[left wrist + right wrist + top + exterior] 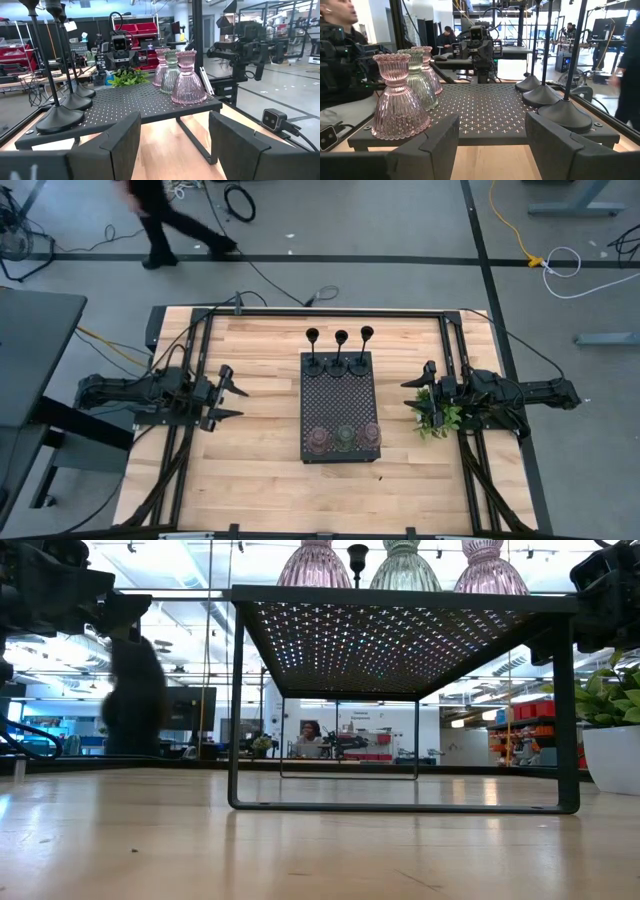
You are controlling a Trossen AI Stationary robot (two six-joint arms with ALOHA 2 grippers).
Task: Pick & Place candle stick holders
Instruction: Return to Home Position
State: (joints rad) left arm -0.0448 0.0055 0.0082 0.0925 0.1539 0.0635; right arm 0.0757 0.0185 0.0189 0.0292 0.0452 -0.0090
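black perforated tray [490,112], pink holders [400,100], olive holder [421,82], black stems [565,116]

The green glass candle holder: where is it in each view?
High view: green holder, lower centre, between two pink holders.
Low view: green holder, top edge, middle.
Left wrist view: green holder, centre, second in row.
Right wrist view: green holder, left, second in row.
Shared landmark: black perforated shelf under it.
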